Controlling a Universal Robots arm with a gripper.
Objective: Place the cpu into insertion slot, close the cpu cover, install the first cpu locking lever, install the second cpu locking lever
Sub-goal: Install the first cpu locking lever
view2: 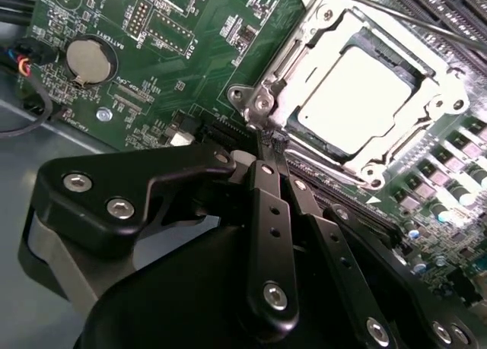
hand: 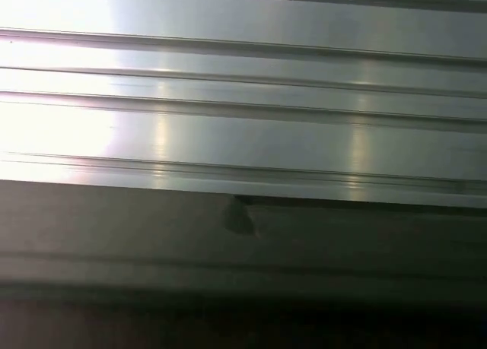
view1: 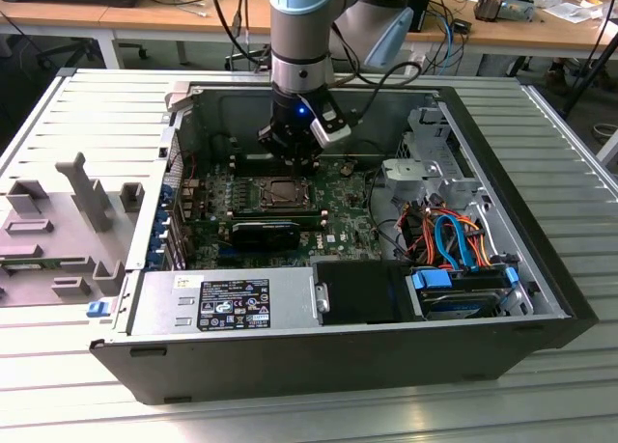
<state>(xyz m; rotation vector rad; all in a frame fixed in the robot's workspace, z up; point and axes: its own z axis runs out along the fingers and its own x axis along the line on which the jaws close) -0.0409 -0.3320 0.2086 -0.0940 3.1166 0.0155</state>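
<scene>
In the exterior view the Universal Robots arm point(view1: 304, 38) reaches down into an open computer case point(view1: 541, 269) that lies on its side on a ribbed aluminium table point(view1: 87, 105), so the motherboard point(view1: 338, 202) faces up and can be worked from above. The gripper point(view1: 294, 146) hangs just above the board at the far edge of the insertion slot point(view1: 280, 194), close to it but a little off its centre, which suits work at the socket's rim rather than on the chip. A long black heatsink block point(view1: 266, 233) lies on the near side of the socket, and a grey fixture tray point(view1: 58, 231) rests on the table at the exterior view's left, right beside the case. In the second wrist view the cpu point(view2: 361, 98) lies flat inside the slot, its pale metal top showing through the cut-out of the cpu cover point(view2: 293, 68), which appears folded down around it. A thin locking lever point(view2: 426, 22) runs along one side of the frame; whether it is latched I cannot tell. The black fingers point(view2: 274, 204) taper to a point beside a corner screw of the cover, and the jaws look drawn together with nothing between them. A coin battery point(view2: 90, 58) sits apart from the socket. In the first wrist view ribbed aluminium panels point(hand: 243, 98) run across, with a darker band beyond.
</scene>
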